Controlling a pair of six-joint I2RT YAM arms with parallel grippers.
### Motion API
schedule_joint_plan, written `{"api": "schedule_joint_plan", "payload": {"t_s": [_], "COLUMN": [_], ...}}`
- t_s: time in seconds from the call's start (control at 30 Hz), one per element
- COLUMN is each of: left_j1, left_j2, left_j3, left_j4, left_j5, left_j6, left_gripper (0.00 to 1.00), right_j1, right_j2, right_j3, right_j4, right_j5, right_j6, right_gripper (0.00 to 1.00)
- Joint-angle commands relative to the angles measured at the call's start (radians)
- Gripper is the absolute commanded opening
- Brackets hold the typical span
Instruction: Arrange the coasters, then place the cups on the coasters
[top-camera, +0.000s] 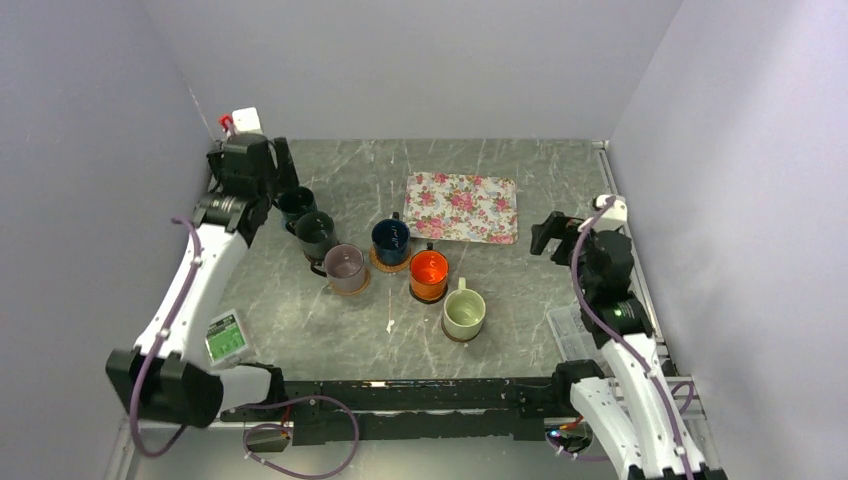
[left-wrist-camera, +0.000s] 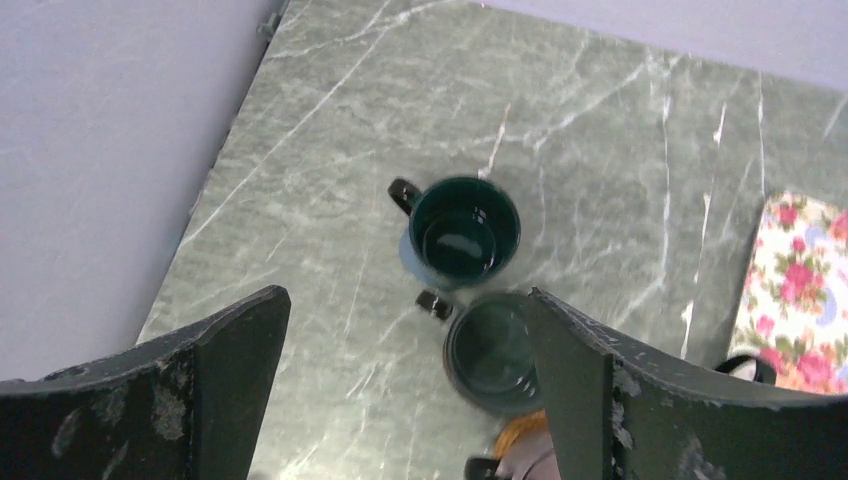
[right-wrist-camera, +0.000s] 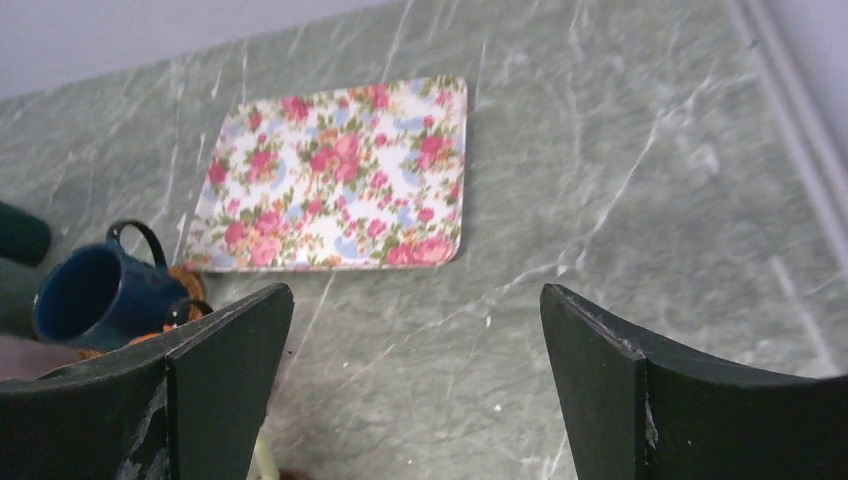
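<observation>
Six cups stand in a curved row, each on a coaster: dark green (top-camera: 296, 203), dark grey (top-camera: 316, 235), mauve (top-camera: 345, 268), navy (top-camera: 390, 238), orange (top-camera: 429, 274) and cream (top-camera: 464, 313). A tan woven coaster (top-camera: 378, 264) shows under the navy cup. A grey-blue coaster (left-wrist-camera: 413, 262) peeks from under the dark green cup (left-wrist-camera: 465, 230). My left gripper (top-camera: 282, 165) (left-wrist-camera: 405, 300) hangs open and empty above the dark green and dark grey cups (left-wrist-camera: 490, 355). My right gripper (top-camera: 548, 235) (right-wrist-camera: 415, 295) is open and empty over bare table, right of the navy cup (right-wrist-camera: 95, 290).
The floral mat (top-camera: 462, 206) (right-wrist-camera: 340, 175) lies flat at the back centre. A green-and-white card (top-camera: 226, 338) rests by the left arm's base. A clear plastic box (top-camera: 568, 335) sits at the right edge. Walls close in on three sides.
</observation>
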Motion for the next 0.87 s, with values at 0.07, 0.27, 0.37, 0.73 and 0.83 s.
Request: {"api": "schedule_joint_plan", "payload": {"t_s": [0.07, 0.27, 0.37, 0.73, 0.83], "left_j1": [-0.025, -0.026, -0.026, -0.026, -0.025], "left_j2": [-0.276, -0.499, -0.555, -0.575, -0.583], "left_j3": [-0.192, -0.362, -0.407, -0.413, -0.417], "left_j4": [0.055, 0.153, 0.161, 0.131, 0.134], "left_j5": [0.108, 0.239, 0.202, 0.135, 0.137], "left_j6": [0.116, 0.135, 0.145, 0.15, 0.15], "left_gripper": [0.94, 0.94, 0.94, 0.94, 0.94], "right_j1": [-0.003, -0.002, -0.004, -0.003, -0.003], "right_j2": [-0.193, -0.343, -0.398, -0.4, -0.384], "right_j3": [-0.038, -0.11, -0.139, -0.142, -0.143], "right_j4": [0.116, 0.184, 0.197, 0.189, 0.197], "right_j5": [0.058, 0.05, 0.04, 0.052, 0.034], "right_j6": [-0.092, -0.126, -0.133, -0.142, -0.146], "right_gripper": [1.0, 1.0, 1.0, 1.0, 1.0]}}
